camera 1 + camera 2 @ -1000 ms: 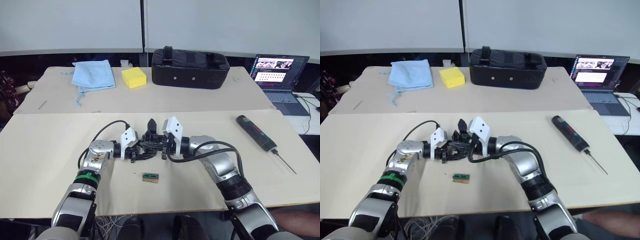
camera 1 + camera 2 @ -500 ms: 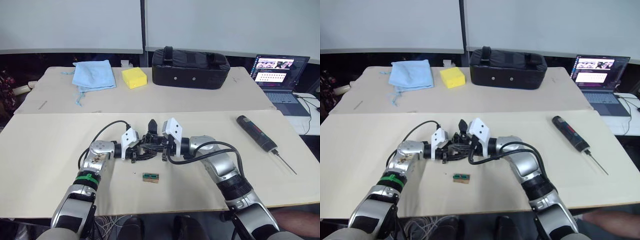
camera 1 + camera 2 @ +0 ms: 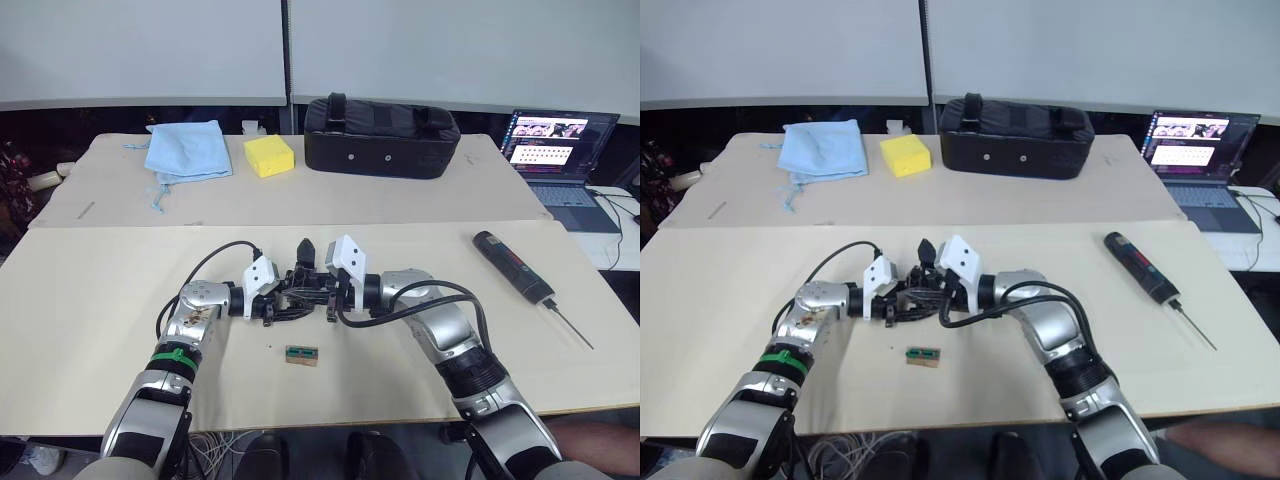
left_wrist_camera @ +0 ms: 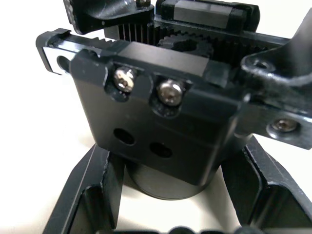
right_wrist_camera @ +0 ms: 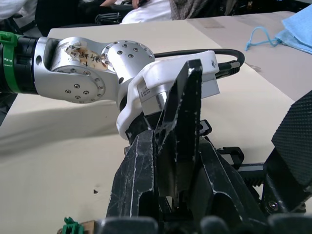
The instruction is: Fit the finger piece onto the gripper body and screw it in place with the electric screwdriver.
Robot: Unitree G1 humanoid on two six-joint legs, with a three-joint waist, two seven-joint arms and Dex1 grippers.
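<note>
At the middle of the near table, my two grippers meet over the gripper body, a black block with silver screws. In the left wrist view, the gripper body sits between my left fingers, so my left gripper is shut on it. My right gripper is shut on the finger piece, a black pointed wedge with its tip toward my left gripper. The tip of another finger, already on the body, rises between the two white wrist mounts. The electric screwdriver lies far to the right on the table, bit toward the near edge.
A small green-topped brown block lies just in front of the grippers. On the far table are a blue cloth, a yellow sponge and a black bag. An open laptop stands at the far right.
</note>
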